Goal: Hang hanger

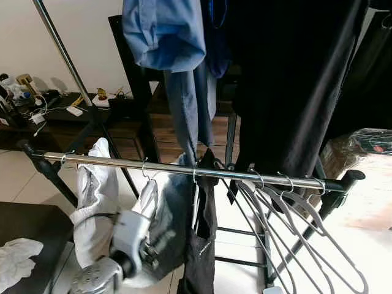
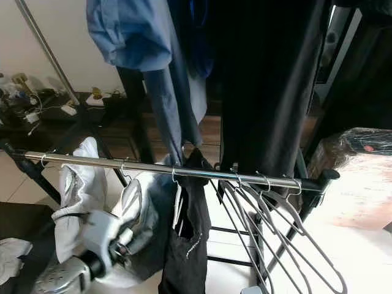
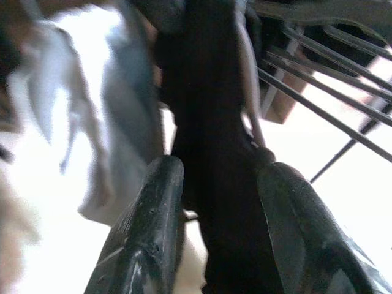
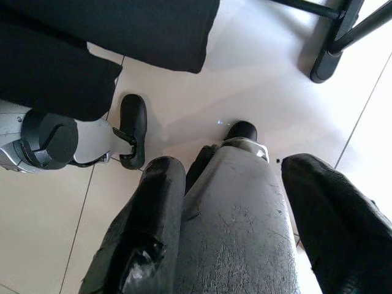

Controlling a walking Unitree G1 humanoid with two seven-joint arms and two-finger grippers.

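Note:
A chrome rail [image 1: 116, 161] runs across the rack at chest height. On it hang a white garment [image 1: 98, 190], a grey one [image 1: 168, 208] and a black one [image 1: 202, 245], each on a hanger. Several empty grey hangers [image 1: 294, 211] crowd the rail's right end. My left arm [image 1: 122, 245] rises from the lower left toward the grey and black garments. In the left wrist view my left gripper [image 3: 223, 226] is open, its fingers [image 3: 153, 226] apart, with the black garment [image 3: 211, 122] and a pale hanger arm [image 3: 248, 92] just beyond them. My right gripper [image 4: 236, 168] hangs open over the floor.
A blue shirt [image 1: 162, 30] and a long black garment [image 1: 288, 73] hang from a higher rail. A slanted chrome pole [image 1: 61, 43] stands at the left before a dark cabinet [image 1: 67, 116] with clutter. A white cloth [image 1: 15, 257] lies lower left; a wrapped box [image 1: 367, 147] sits right.

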